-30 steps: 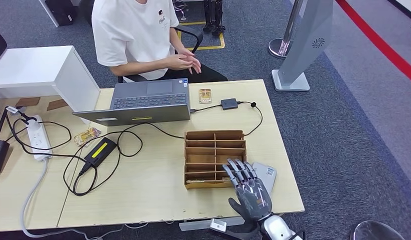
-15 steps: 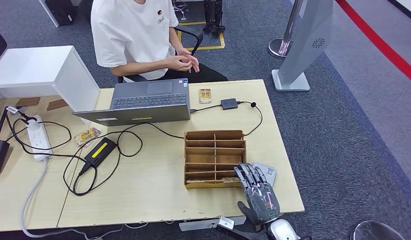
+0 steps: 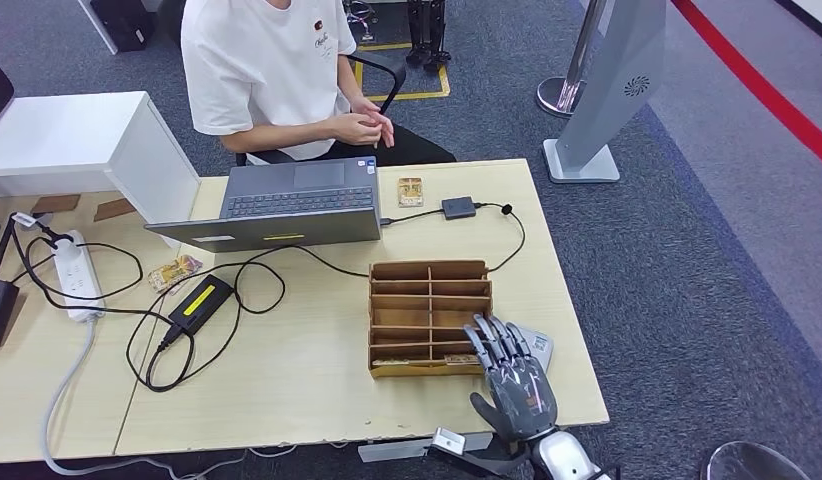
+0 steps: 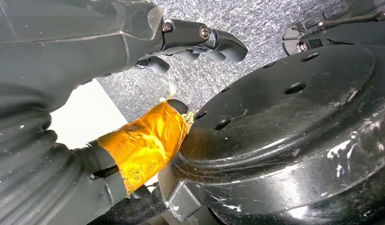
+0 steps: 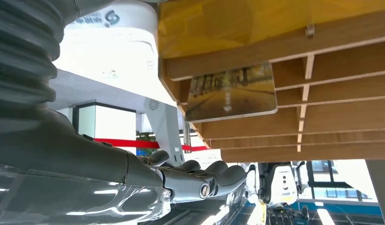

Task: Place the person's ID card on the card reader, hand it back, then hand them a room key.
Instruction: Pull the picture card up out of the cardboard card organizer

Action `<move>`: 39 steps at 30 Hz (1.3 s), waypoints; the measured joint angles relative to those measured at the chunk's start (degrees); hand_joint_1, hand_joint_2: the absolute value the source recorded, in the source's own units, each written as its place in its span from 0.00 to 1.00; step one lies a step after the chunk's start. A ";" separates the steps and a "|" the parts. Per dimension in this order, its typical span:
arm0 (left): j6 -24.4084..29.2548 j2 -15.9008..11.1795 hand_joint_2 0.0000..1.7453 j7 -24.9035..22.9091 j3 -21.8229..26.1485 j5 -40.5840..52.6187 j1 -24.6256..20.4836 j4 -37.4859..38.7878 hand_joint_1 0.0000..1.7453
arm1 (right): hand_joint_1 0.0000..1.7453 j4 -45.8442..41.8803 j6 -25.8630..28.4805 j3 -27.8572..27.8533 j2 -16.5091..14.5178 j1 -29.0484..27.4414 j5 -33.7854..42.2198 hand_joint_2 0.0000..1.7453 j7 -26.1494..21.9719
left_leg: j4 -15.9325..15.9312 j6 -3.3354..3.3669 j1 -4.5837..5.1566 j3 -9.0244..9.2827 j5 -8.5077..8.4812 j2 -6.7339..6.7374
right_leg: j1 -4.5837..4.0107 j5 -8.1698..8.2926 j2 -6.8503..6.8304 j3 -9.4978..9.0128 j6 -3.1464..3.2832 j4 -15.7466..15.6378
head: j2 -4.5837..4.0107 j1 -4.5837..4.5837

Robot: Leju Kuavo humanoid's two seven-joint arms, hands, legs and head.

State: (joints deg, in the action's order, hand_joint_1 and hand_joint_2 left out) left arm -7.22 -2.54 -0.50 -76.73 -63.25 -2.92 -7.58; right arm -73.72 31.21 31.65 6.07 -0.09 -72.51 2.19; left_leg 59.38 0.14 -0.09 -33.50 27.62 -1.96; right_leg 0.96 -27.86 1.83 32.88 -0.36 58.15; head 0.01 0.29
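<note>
At the far left of the wooden desk (image 3: 287, 380) lies one white power strip (image 3: 75, 275), with one black power adapter carrying a yellow label (image 3: 199, 301) beside it among looping black cables. One small patterned card (image 3: 174, 270) rests on the desk between the strip and the adapter. Next comes one grey laptop (image 3: 282, 205), open, lying flat toward the seated person in a white T-shirt (image 3: 262, 70), whose two hands are clasped together above their lap. To the right of the laptop, one ID card (image 3: 410, 190) lies flat near the far edge of the desk, apart from everything else. Just right of it sits one small black card reader (image 3: 458, 207), cabled to the laptop.

Nearer the robot stands one wooden slotted organiser (image 3: 427, 315), with two room key cards (image 3: 417, 360) lying in its nearest row; the right wrist view shows one such card (image 5: 230, 93) sticking out of a slot. One grey flat device (image 3: 535, 345) lies touching the organiser's right side.

The right hand (image 3: 512, 385) hovers over the organiser's near right corner, fingers extended and slightly spread, holding nothing. The left hand (image 4: 87, 51) hangs beside the robot's body, fingers extended with nothing in them; one orange-taped thumb (image 4: 144, 140) shows.
</note>
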 joint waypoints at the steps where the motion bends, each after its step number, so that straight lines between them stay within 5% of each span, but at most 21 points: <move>1: -0.02 0.00 1.00 0.00 -0.03 0.00 0.00 0.01 0.00 | 0.00 -0.02 -0.22 0.00 -0.11 0.18 -0.01 1.00 -0.10 | 0.00 0.00 0.00 0.00 0.00 0.00 | 0.00 0.00 0.00 0.00 0.00 0.00 | 0.00 0.01; 22: -0.34 -0.05 1.00 0.00 -1.03 0.15 -0.18 0.02 0.00 | 0.00 5.47 -2.26 -0.02 -2.87 6.00 1.19 1.00 -1.50 | 0.00 0.00 0.00 0.01 -0.01 0.00 | 0.00 0.00 0.00 -0.01 0.00 0.01 | -0.01 0.00; 23: -0.34 -0.06 1.00 0.00 -1.04 0.15 -0.18 0.01 0.00 | 0.16 5.83 -2.23 -0.02 -2.98 6.17 1.19 1.00 -1.57 | 0.00 0.00 0.00 0.01 -0.01 0.00 | 0.00 0.00 0.00 -0.01 0.00 0.01 | -0.01 0.00; 26: -0.35 -0.07 1.00 0.00 -1.04 0.15 -0.18 0.00 0.00 | 0.90 6.58 -2.16 -0.02 -3.24 6.45 1.20 1.00 -1.74 | 0.00 0.00 0.00 0.00 -0.01 0.00 | 0.00 0.00 0.00 0.00 0.00 0.01 | -0.01 -0.01; 27: -0.35 -0.07 1.00 0.00 -1.04 0.15 -0.18 0.00 0.00 | 0.99 6.74 -2.14 -0.02 -3.30 6.49 1.31 1.00 -1.78 | 0.00 0.00 0.00 0.00 -0.01 0.00 | 0.00 0.00 0.00 0.00 0.00 0.01 | -0.01 -0.01; 34: 1.96 -0.08 1.00 1.85 -1.62 1.72 -0.20 0.01 0.00 | 1.00 7.19 -2.08 -0.05 -3.55 6.63 2.27 1.00 -2.09 | 0.00 0.00 0.00 0.01 0.00 0.00 | 0.00 0.00 0.00 0.00 0.00 0.00 | -0.01 0.00; 39: 7.28 -0.25 1.00 8.89 -3.71 6.07 -0.33 0.00 0.00 | 1.00 6.94 -2.01 -0.61 -3.59 6.62 2.07 1.00 -1.73 | 0.00 0.00 -0.01 0.05 -0.01 0.00 | -0.01 0.01 0.00 -0.03 0.00 0.00 | -0.01 0.00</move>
State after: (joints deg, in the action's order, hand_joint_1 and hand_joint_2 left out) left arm 0.06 -2.79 8.39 -80.44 -57.18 -3.25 -7.58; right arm -66.78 29.20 31.04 2.49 6.54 -70.44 0.46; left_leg 59.39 0.14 -0.10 -33.45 27.61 -1.96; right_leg 0.95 -27.85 1.83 32.84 -0.36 58.15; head 0.00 0.29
